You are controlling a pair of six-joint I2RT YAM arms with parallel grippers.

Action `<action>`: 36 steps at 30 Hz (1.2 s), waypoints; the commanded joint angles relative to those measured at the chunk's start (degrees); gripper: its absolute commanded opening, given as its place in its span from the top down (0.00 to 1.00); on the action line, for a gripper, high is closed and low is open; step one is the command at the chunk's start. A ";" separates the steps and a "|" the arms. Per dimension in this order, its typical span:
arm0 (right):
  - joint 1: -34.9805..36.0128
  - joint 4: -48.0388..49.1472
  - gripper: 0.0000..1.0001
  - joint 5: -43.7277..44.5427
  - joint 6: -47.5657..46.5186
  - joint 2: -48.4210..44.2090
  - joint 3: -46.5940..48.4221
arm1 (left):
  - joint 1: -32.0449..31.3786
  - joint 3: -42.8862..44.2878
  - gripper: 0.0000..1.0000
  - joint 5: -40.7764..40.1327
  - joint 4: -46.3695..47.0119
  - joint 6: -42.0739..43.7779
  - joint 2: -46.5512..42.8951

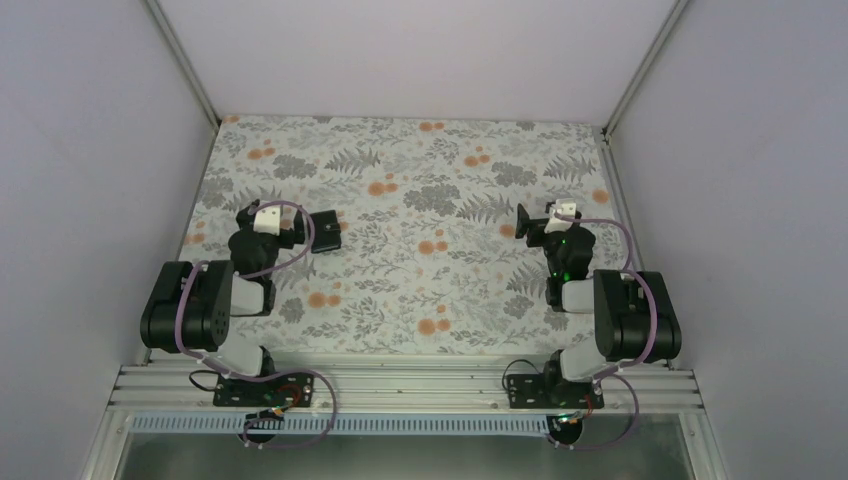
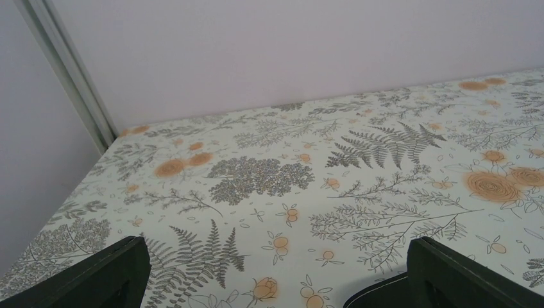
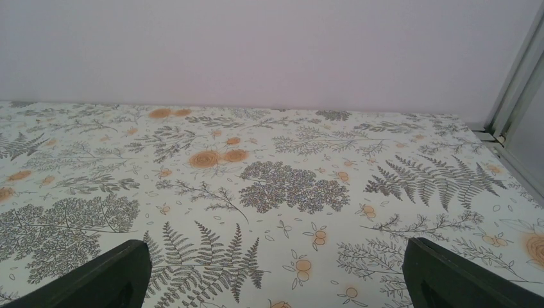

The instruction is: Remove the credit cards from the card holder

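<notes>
**Desk:** Just beside the left pincer (image 2: 276, 256), what lies on the flowered tabletop (image 1: 450, 170)?

**Photographer:** The card holder (image 1: 325, 232), flat and folded shut. Its black outer face is up, with a tiny pale dot showing. It sits close against the outside of that pincer's right-hand finger (image 2: 449, 276). From the wrist camera only a rounded black edge of it shows, low beside that finger.

**Desk:** Which way does it run?

**Photographer:** Its long axis runs roughly along the line the pincer points, toward the far wall, tilted a little. The short edges face near and far.

**Desk:** And the credit cards?

**Photographer:** The fold hides the inside, so I cannot tell what it holds.

**Desk:** How do the pincers stand?

**Photographer:** Both are spread wide and pinch nothing. The left one hovers low, with patterned cloth between its fingers and the holder outside that gap. The right pincer (image 3: 276, 256) is well apart from the holder, across the tabletop, and it also points toward the far wall over bare cloth.
</notes>
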 commanded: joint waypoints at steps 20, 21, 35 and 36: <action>-1.03 -30.02 0.01 -6.09 6.43 -8.27 17.90 | 4.53 30.99 0.00 10.19 -54.41 -0.94 -8.12; -0.35 -32.79 0.01 -7.90 8.89 -9.46 19.71 | 4.94 35.33 0.00 12.12 -62.46 -0.94 -7.15; 29.56 -68.96 0.19 -18.14 32.38 10.75 56.18 | 9.79 49.47 0.14 38.04 -99.50 -4.67 11.51; 32.12 -69.62 0.20 -17.79 33.46 13.57 58.97 | 10.25 48.76 0.15 38.15 -98.84 -5.06 11.28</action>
